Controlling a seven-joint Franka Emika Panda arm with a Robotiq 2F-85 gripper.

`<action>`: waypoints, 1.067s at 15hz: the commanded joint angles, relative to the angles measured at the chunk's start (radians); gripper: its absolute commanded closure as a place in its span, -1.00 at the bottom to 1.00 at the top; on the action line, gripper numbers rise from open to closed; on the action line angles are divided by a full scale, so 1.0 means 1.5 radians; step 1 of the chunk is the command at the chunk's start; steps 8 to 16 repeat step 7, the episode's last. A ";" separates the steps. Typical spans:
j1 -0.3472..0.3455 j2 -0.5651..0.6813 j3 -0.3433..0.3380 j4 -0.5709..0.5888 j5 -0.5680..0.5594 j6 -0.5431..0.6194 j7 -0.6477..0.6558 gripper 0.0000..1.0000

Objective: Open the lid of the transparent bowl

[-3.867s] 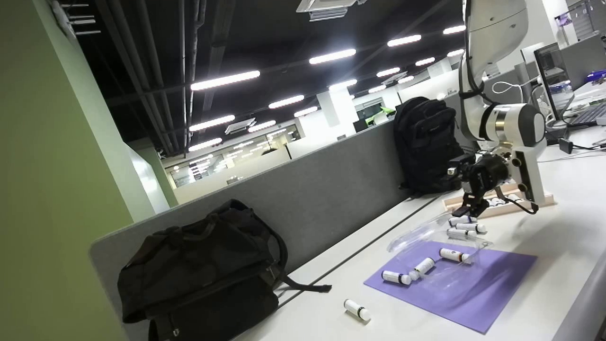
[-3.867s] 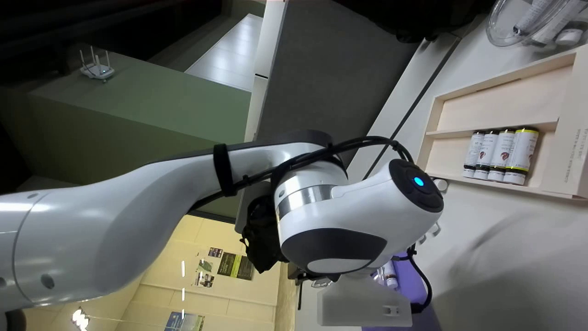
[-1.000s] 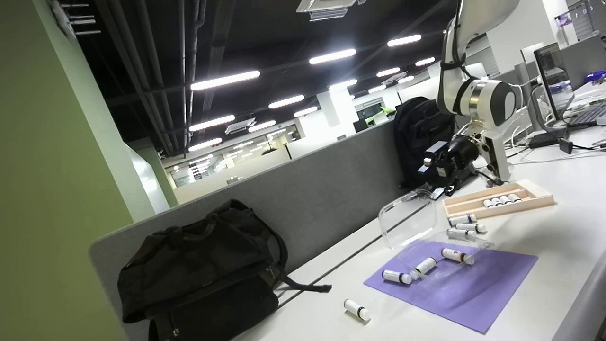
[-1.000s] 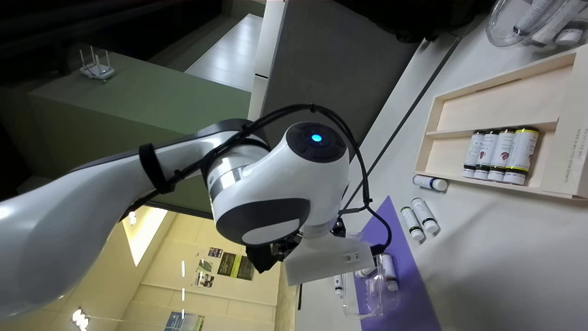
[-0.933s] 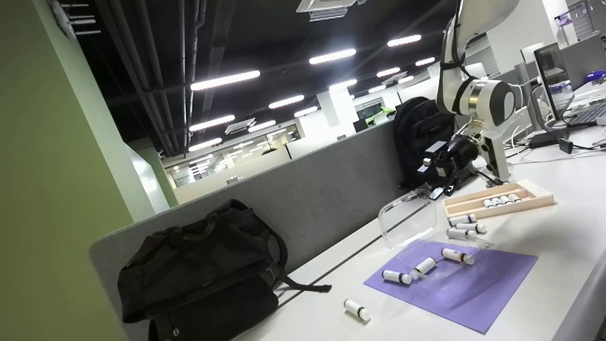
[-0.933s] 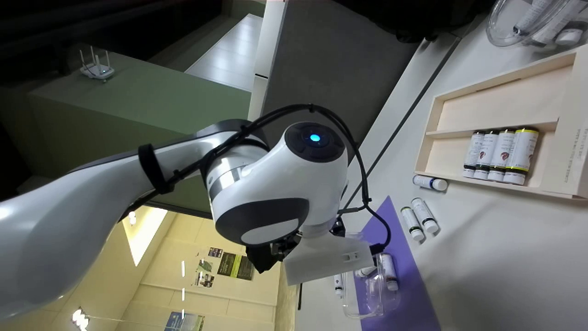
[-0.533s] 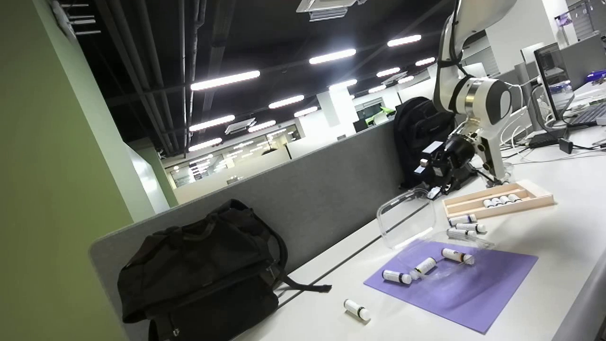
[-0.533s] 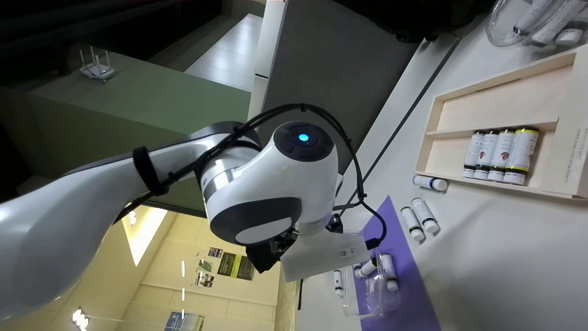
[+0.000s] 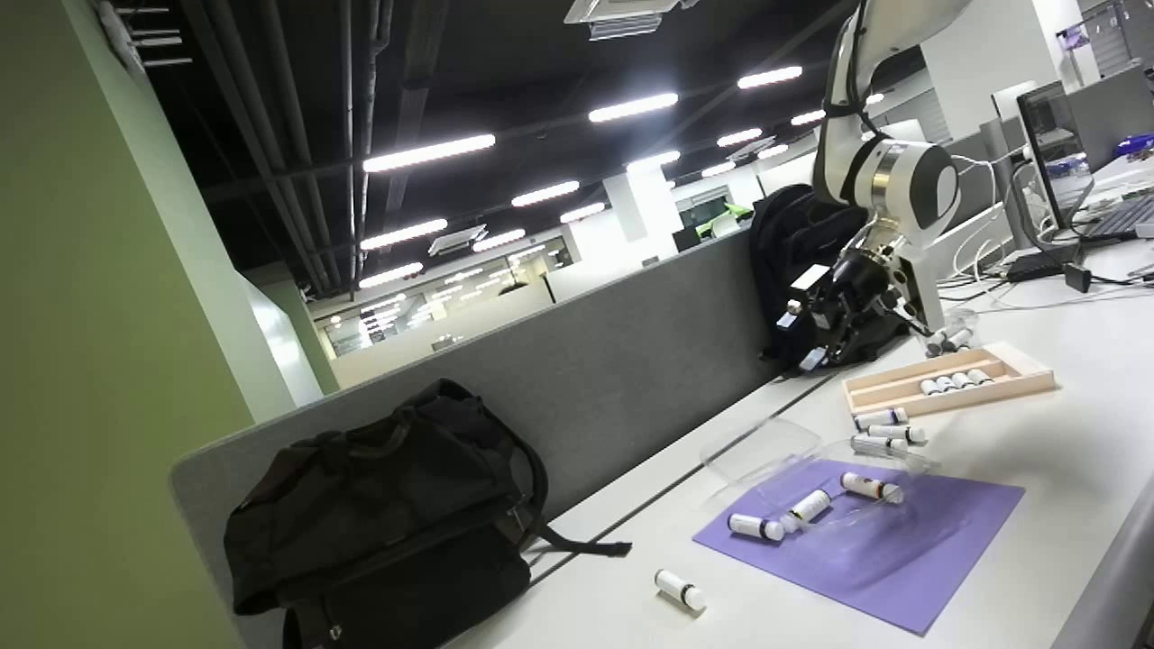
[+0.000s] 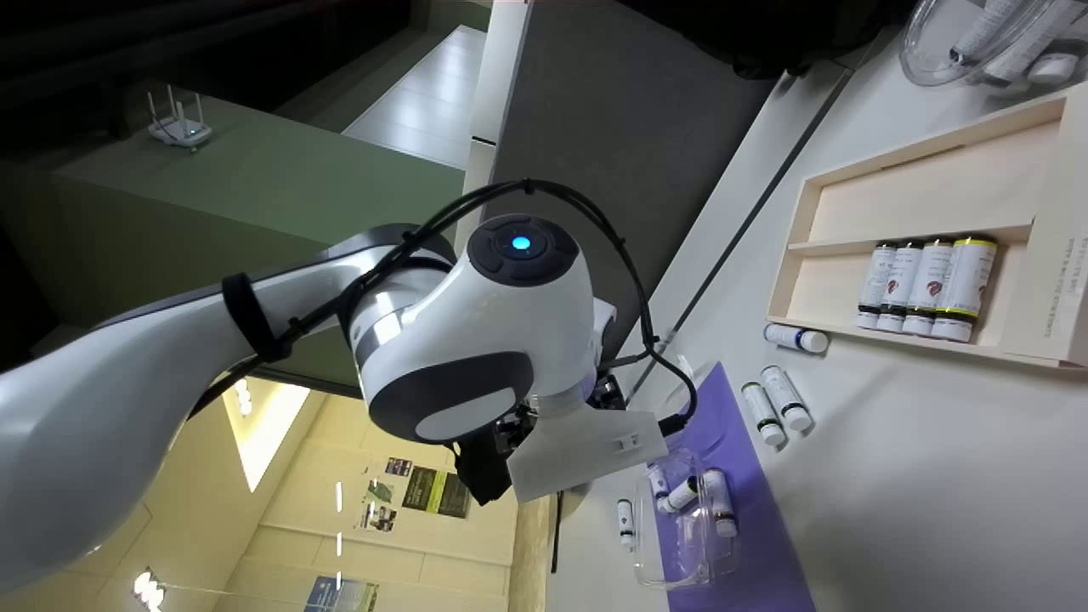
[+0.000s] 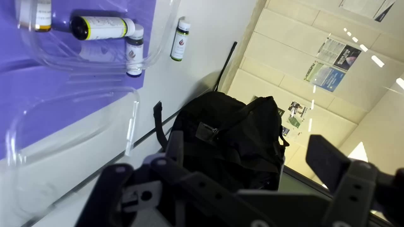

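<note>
The lid (image 11: 75,138) points from bowl (image 11: 94,66) toward grey partition (image 9: 631,379), long axis unclear

Arm (image 10: 476,323) and Picture Edges Hide Much

Toward the back edge of the table (image 9: 1028,559), the lid (image 9: 762,449) is a blurred outline in an exterior view. In the wrist view, the bowl (image 11: 104,66) and a bottle (image 11: 42,14) seen through its wall run off the picture's top; the parted jaws cover part of a backpack (image 11: 227,138). In an exterior view, the arm partly hides the jaws; the purple sheet (image 10: 748,518) runs off the bottom, the wooden tray (image 10: 935,183) and a clear tub (image 10: 911,51) off the side, and the tray's print (image 10: 1065,289) is too small to read.
</note>
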 commanded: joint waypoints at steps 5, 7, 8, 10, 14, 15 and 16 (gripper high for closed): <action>-0.003 0.001 0.004 0.027 -0.006 0.005 0.032 -1.00; -0.003 0.002 0.004 0.028 -0.005 0.004 0.030 -1.00; -0.003 0.002 0.004 0.028 -0.005 0.004 0.030 -1.00; -0.003 0.002 0.004 0.028 -0.005 0.004 0.030 -1.00; -0.003 0.002 0.004 0.028 -0.005 0.004 0.030 -1.00; -0.003 0.002 0.004 0.028 -0.005 0.004 0.030 -1.00; -0.003 0.002 0.004 0.028 -0.005 0.004 0.030 -1.00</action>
